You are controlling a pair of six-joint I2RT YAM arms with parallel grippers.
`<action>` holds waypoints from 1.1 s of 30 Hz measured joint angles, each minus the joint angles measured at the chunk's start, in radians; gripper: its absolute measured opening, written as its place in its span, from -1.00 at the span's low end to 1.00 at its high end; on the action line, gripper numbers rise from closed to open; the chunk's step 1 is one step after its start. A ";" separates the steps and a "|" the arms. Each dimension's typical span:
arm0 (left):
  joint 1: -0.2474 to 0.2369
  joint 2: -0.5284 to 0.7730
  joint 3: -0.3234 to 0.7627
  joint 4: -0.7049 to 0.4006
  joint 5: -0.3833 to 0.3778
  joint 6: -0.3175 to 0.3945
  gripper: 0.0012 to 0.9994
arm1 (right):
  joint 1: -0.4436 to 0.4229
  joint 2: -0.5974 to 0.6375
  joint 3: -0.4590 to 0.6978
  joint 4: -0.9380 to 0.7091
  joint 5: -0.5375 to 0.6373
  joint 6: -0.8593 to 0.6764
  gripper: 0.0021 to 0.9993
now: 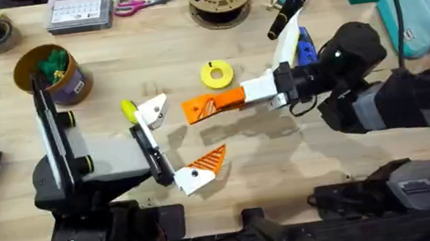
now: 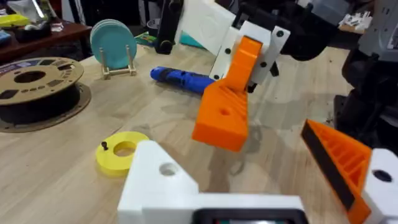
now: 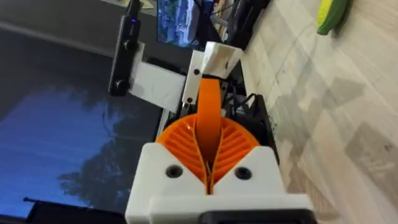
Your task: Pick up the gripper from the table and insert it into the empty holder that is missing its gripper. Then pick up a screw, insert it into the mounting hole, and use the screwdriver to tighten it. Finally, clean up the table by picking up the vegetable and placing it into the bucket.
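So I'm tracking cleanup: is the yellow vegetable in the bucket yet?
No: the vegetable lies on the table beside the left gripper, apart from the bucket.

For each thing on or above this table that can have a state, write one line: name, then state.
Right gripper: shut on the orange wedge, held above the table.
Left gripper: open.
White block: bare, mounting hole empty.
Screw: loose, resting on the yellow ring.
Screwdriver: lying flat, untouched.
Toy vegetable: on the table, outside the tin.
Tin: upright, open.
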 joint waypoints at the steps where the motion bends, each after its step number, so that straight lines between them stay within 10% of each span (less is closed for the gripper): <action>1: 0.000 0.000 0.000 0.000 0.000 0.000 0.97 | 0.006 0.001 0.000 0.009 0.007 0.005 -0.98; 33: 0.000 0.000 0.000 0.000 0.000 0.000 0.97 | 0.111 0.035 0.000 0.019 0.127 0.053 -0.98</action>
